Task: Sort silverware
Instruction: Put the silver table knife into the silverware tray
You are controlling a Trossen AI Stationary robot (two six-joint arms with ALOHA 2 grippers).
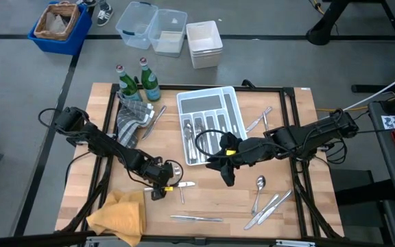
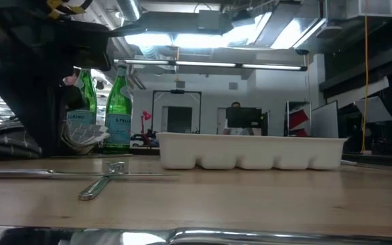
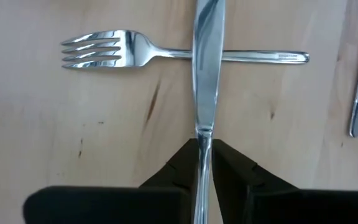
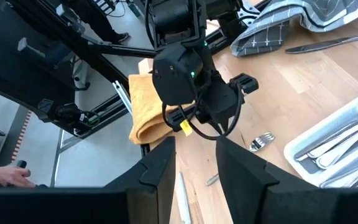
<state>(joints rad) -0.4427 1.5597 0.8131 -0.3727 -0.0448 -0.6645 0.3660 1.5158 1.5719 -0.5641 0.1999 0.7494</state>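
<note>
Fingers of left gripper [image 3: 205,163] shut and empty, just above a knife [image 3: 206,68] lying across a fork [image 3: 166,52] on tabletop [image 3: 55,124], front-left of tray [image 1: 233,101]. Next: grasp knife, lift, carry to tray. Right gripper [image 4: 194,163] fingers apart, empty, hovering nearby.

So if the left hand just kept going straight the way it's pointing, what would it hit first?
Probably the knife. The left hand has a knife just below its fingers, and that knife already crosses the fork's handle. Whether the two touch is unclear.

Grey floor [image 1: 266,62] around the table; bright ceiling strip lights [image 2: 182,41] overhead.
</note>
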